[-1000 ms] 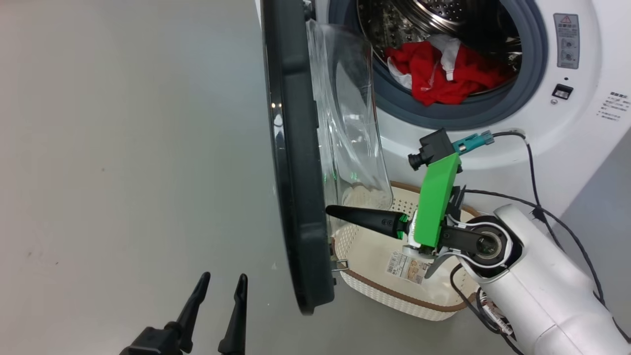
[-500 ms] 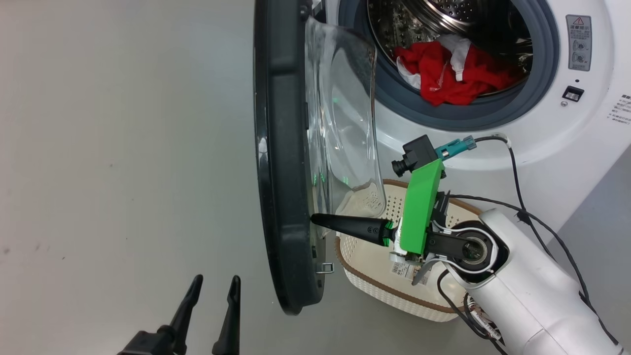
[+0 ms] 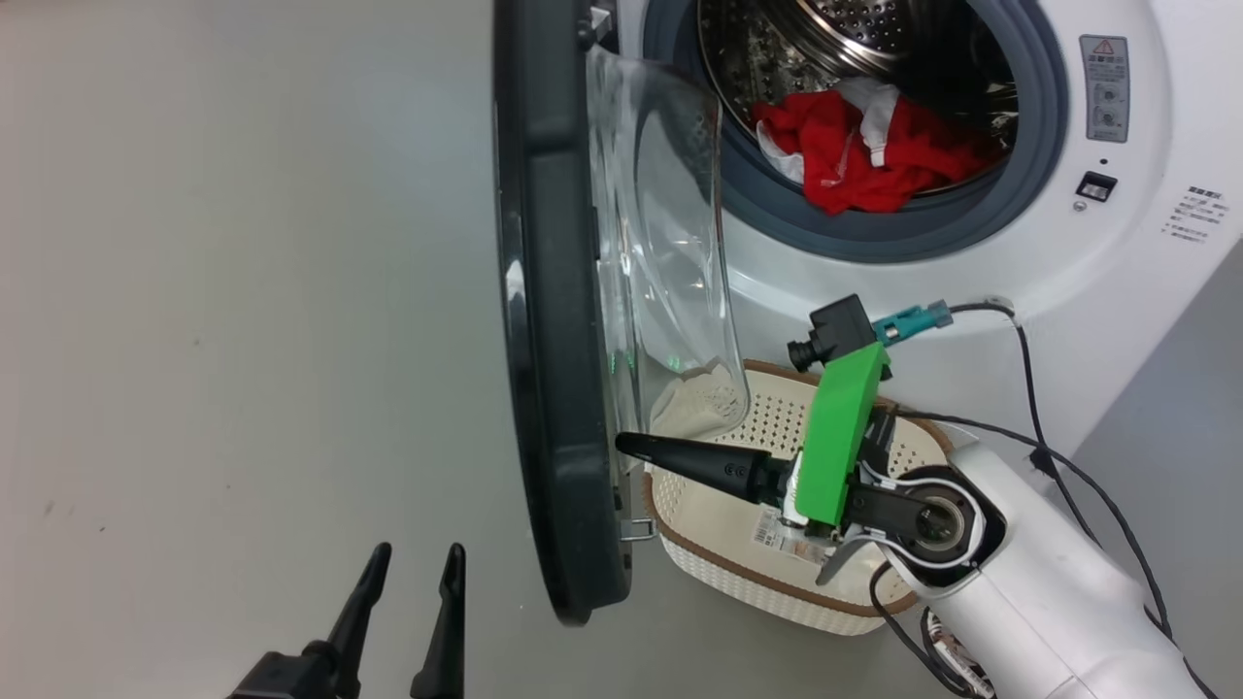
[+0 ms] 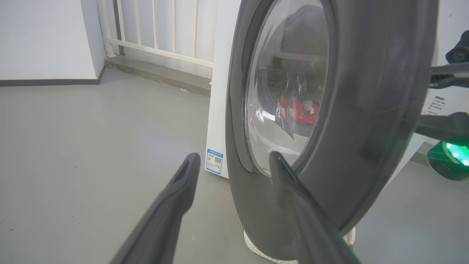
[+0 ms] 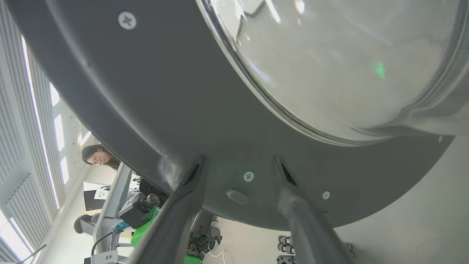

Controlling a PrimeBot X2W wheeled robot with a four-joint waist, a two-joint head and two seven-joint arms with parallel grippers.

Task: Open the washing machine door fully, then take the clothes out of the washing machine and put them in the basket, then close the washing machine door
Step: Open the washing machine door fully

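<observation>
At the inner rim of the washing machine door point(image 3: 558, 340), your right gripper point(image 5: 239, 161) stands spread, holding nothing; your left gripper point(image 3: 418, 549) is wide too. Push carelessly and it may slip off, or the door may clip the basket point(image 3: 777, 582) just beside it. Note that the clothes point(image 3: 855, 155) lie in the drum point(image 3: 825, 49)

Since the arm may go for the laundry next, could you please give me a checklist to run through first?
1. Washing machine door fully open: cannot tell; it stands roughly square to the washing machine front.
2. Right gripper holding nothing: ok; open, fingertips at the door's inner rim.
3. Left gripper empty: ok; open, beside the door's outer face.
4. Clothes reachable: ok; red bundle at the drum front lip.
5. Basket ready: ok; no clothes in it, though the door overhangs one end.
</observation>
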